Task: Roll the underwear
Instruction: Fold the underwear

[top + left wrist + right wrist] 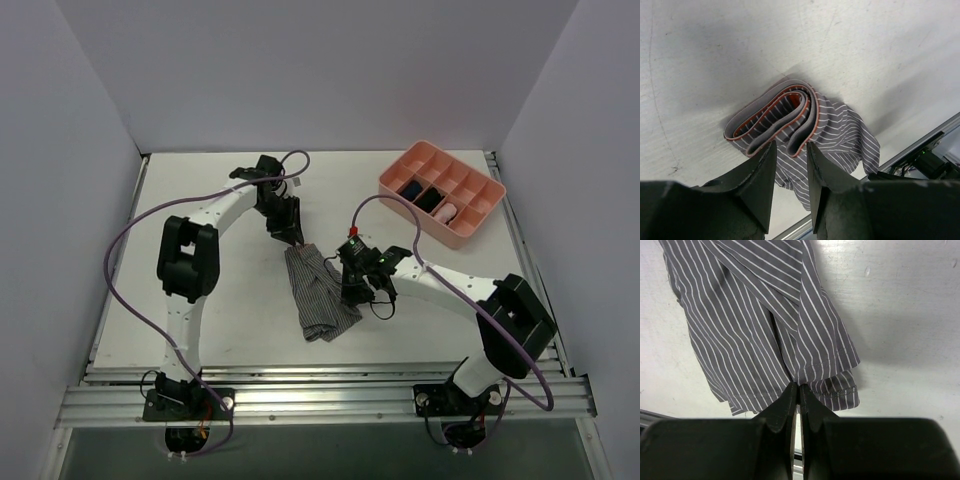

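The underwear (318,295), where does it lie? (A)

On the table (240,330), about the middle, between the two arms. It is a long grey striped strip running from far to near. (B)

And its far end? (A)

The waistband (765,117) is curled over on itself there, with its orange inner edge showing in the fold. (B)

What of the left gripper (791,145)? (A)

It stands right at that curl, jaws spread, with the end of the fold lying between the tips. Whether a finger presses the cloth I can't tell. (B)

The right gripper (799,386)? (A)

Its fingers are pressed together with only a hairline slit between them, and the tips are at the hem on the garment's right side. I can't tell whether any cloth is caught in them. (B)

Anything else on the table? (A)

A pink divided tray (480,222) at the far right, well apart from the garment, with two dark bundles (410,188) and a pink bundle (447,212) in its compartments. (B)
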`<action>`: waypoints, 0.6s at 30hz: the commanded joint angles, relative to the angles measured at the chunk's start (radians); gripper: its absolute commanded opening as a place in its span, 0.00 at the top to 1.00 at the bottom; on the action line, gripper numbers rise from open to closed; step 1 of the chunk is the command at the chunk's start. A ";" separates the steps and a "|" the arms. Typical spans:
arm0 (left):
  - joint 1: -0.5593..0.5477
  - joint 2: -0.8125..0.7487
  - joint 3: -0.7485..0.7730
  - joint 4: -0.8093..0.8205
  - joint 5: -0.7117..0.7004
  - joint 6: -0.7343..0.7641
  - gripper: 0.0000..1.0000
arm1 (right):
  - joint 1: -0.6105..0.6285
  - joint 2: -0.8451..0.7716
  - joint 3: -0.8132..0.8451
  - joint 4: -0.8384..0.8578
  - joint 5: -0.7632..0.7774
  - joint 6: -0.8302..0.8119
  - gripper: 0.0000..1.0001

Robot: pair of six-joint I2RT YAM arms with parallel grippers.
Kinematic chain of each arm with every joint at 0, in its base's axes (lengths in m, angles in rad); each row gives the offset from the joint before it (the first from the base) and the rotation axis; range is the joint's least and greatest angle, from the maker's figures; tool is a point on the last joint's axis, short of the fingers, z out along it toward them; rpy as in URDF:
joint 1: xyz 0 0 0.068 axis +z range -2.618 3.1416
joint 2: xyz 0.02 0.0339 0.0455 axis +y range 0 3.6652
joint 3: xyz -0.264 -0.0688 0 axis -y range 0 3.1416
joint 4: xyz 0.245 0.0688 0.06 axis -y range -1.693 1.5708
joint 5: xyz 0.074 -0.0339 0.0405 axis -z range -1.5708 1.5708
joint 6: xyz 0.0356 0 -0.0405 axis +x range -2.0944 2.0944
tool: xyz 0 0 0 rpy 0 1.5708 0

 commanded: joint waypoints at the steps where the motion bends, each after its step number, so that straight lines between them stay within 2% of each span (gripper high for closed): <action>1: -0.003 -0.069 -0.004 0.070 0.053 0.077 0.61 | 0.008 -0.050 -0.012 -0.037 0.027 0.013 1.00; 18: -0.028 -0.054 -0.047 0.085 0.111 0.128 0.62 | 0.010 -0.027 -0.002 -0.032 0.020 -0.001 1.00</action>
